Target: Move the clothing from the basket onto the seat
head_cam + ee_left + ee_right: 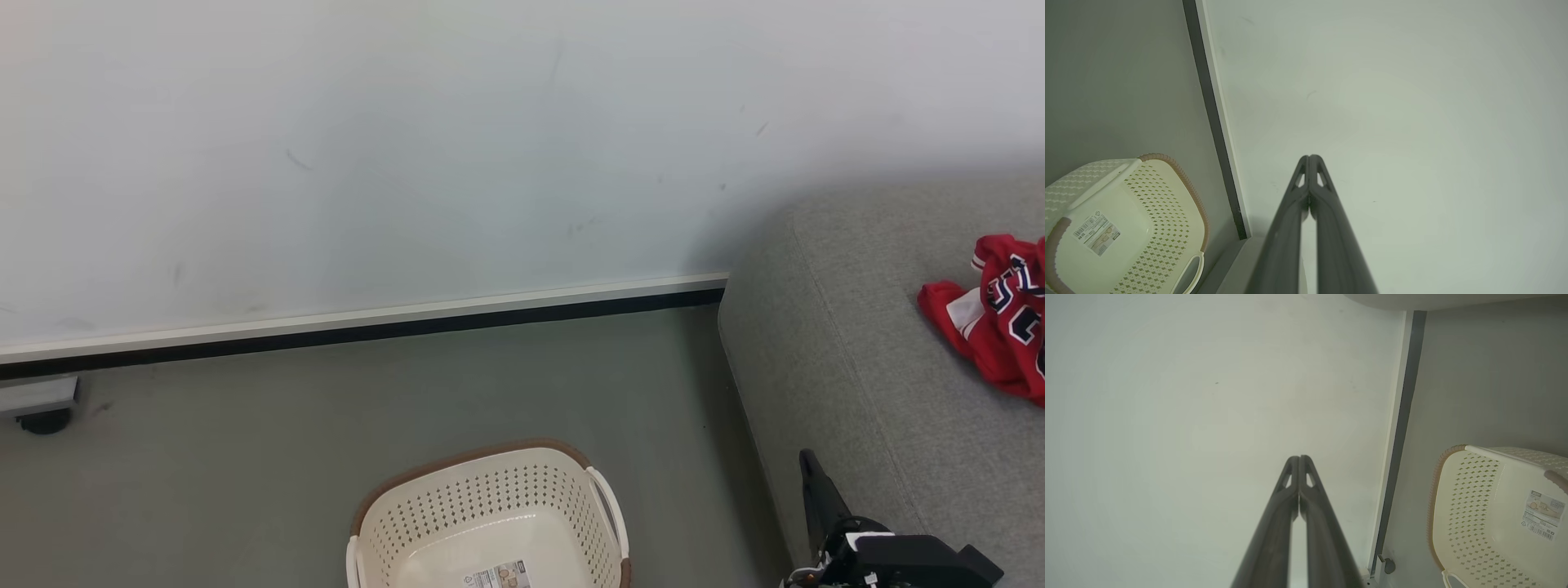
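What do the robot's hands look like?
The left gripper and right gripper each have two long, dark grey jaws tapering to a tip, with small triangular holes near the end. The right gripper's base is black with white bits.

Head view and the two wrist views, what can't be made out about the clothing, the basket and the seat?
Clothing: the head view's right edge cuts it; one garment or two cannot be told.
Basket: the head view's bottom edge cuts its near side; both wrist views crop it too.
Basket label: print too small to read in any view.
Seat: runs off the head view's right and bottom edges.
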Robot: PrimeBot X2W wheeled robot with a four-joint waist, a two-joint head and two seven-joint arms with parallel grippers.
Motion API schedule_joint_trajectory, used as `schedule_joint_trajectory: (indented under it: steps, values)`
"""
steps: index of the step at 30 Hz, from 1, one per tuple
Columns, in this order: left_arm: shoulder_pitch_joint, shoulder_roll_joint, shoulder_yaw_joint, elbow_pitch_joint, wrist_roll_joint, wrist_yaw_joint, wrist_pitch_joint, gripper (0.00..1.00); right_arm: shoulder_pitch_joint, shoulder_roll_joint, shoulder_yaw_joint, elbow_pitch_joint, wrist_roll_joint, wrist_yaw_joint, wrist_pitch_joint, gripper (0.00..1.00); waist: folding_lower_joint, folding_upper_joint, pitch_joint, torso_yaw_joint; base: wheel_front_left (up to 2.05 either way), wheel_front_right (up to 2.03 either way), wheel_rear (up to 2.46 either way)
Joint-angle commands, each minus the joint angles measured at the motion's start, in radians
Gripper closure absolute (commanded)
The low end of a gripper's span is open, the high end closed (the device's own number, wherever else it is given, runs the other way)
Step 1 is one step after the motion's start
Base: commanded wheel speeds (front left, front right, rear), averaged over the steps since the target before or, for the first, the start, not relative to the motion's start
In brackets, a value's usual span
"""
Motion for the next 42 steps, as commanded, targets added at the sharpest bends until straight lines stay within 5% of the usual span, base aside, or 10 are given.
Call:
schedule_joint_trajectory:
  steps: [1, 42]
  values:
    - [-0.009, 0.004, 0.005, 0.004, -0.026, -0.005, 0.007, 1.0, -0.014, 0.003, -0.002, 0.002, 0.022, 0.0, 0.007, 1.0, 0.0, 0.0, 0.001, 0.0, 0.0, 0.0, 0.0]
    - [-0.012, -0.001, 0.018, 0.007, -0.067, -0.006, 0.024, 1.0, -0.012, 0.009, -0.01, 0.007, 0.061, 0.0, 0.017, 1.0, 0.0, 0.0, 0.004, 0.001, 0.0, 0.0, 0.0]
